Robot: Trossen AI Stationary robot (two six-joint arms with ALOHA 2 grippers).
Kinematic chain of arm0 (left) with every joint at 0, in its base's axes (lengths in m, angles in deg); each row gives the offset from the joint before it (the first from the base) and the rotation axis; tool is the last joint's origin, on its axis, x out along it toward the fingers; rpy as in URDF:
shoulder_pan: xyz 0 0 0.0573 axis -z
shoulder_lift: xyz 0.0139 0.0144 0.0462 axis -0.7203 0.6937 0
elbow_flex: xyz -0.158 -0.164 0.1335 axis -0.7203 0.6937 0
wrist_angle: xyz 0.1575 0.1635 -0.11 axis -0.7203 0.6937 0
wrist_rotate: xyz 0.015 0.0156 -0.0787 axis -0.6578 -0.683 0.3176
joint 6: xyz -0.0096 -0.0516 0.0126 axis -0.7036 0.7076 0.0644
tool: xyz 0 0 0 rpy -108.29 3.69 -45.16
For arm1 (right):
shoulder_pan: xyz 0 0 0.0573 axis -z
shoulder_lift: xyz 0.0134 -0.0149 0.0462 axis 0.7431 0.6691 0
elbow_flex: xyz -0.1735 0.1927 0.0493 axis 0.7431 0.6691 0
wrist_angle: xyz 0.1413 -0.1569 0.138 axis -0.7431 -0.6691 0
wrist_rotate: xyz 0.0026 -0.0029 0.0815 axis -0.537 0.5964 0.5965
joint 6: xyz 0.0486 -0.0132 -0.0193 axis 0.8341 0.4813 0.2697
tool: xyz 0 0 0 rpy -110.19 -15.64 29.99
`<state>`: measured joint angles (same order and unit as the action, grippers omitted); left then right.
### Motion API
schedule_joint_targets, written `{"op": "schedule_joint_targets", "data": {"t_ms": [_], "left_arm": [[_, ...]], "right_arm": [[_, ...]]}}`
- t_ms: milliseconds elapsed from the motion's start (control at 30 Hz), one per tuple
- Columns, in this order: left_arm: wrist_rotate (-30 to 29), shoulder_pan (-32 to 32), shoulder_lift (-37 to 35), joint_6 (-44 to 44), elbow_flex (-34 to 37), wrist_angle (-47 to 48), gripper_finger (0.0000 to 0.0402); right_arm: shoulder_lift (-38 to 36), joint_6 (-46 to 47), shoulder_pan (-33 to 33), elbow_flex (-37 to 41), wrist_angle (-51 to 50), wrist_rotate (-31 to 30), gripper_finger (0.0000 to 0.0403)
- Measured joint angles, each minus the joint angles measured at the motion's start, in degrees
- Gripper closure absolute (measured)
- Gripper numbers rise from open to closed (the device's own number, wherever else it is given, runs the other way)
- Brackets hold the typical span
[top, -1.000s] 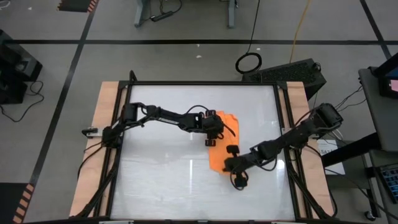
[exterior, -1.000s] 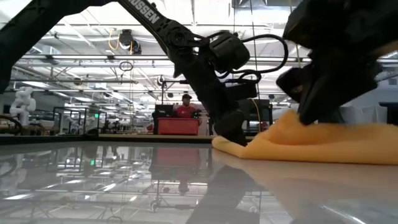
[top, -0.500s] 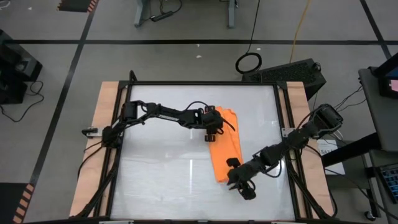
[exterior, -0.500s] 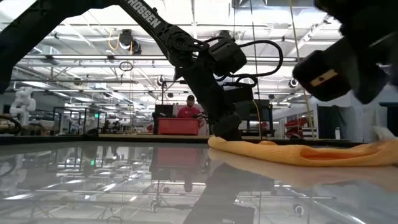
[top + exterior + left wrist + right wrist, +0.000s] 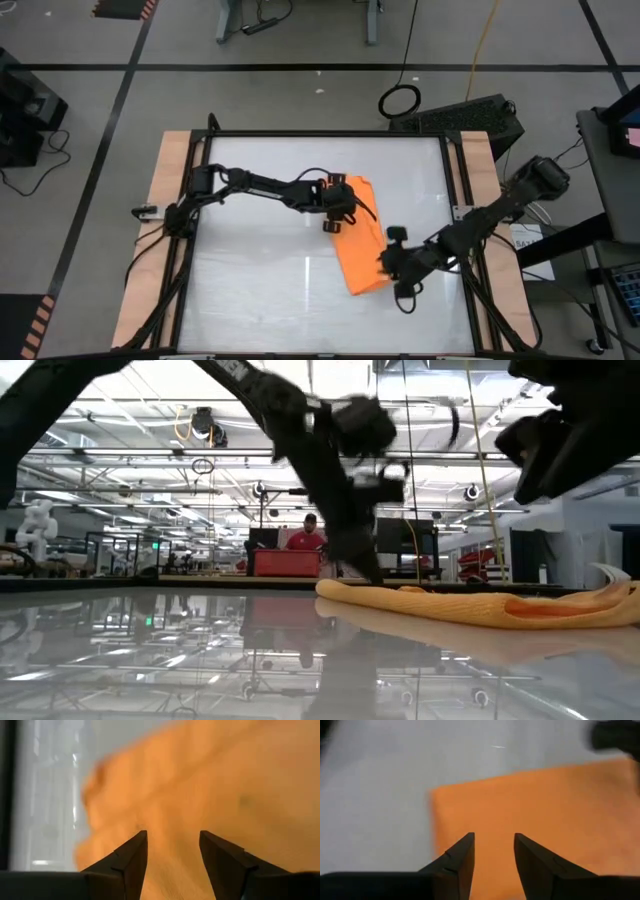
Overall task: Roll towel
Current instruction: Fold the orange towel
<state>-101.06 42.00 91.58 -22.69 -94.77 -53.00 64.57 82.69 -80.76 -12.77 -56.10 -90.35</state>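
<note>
- Presently, the towel lies flat on the glossy table, right of centre, as a long orange strip running from far to near; it is not yet rolled.
- Left gripper sits at the towel's far-left edge. In its wrist view the fingers stand parted over the cloth and hold nothing.
- Right gripper hangs just off the towel's near-right edge, raised clear of the table in the low view. Its fingers are parted and empty, with the towel's corner in front of them.
- Judgement: a tidy roll would start at one short end. Take that edge squarely across its width, turn it over onto the cloth, and let the other gripper pin the far end so the strip does not slide on the smooth surface.
- Hard to make out: whether the left fingertips touch the cloth; how many layers the strip has; the towel's near end is cut off at the low view's right border.
</note>
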Motion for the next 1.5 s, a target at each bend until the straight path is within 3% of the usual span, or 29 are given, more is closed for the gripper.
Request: {"op": "schedule_joint_targets", "data": {"t_ms": [100,200,467,733,967,1167,1300,1500], "left_arm": [[-0.3,1.8,-1.6,0.0,-0.3,-1.1,0.0214],[-1.6,3.6,-1.6,0.5,-0.2,-0.3,0.0214],[-0.1,6.3,-1.7,9.9,-0.2,8.5,0.0214],[3.8,6.4,0.3,13.6,-0.3,10.8,0.0214],[2.1,3.9,1.3,8.2,-0.4,10.2,0.0214],[-5.9,2.1,1.4,-1.0,-0.4,10.1,0.0214],[-10.7,1.6,1.2,-3.4,-0.3,11.5,0.0214],[-14.0,3.1,-2.4,-3.1,-0.3,17.7,0.0214]], "right_arm": [[-2.2,2.2,0.0,0.1,-7.1,-4.9,0.0281],[-2.4,1.3,0.1,1.9,-7.3,-5.2,0.0284],[3.0,-1.5,1.8,9.7,8.5,-0.7,0.0284],[11.6,-2.1,3.1,10.9,18.2,3.9,0.0284],[20.3,-2.5,3.2,10.3,37.2,8.0,0.0284],[25.7,-7.0,4.5,6.8,46.5,8.0,0.0284],[25.5,-10.5,5.9,2.9,43.8,8.4,0.0284],[19.9,-11.7,6.5,0.0,24.0,8.1,0.0284]]}}
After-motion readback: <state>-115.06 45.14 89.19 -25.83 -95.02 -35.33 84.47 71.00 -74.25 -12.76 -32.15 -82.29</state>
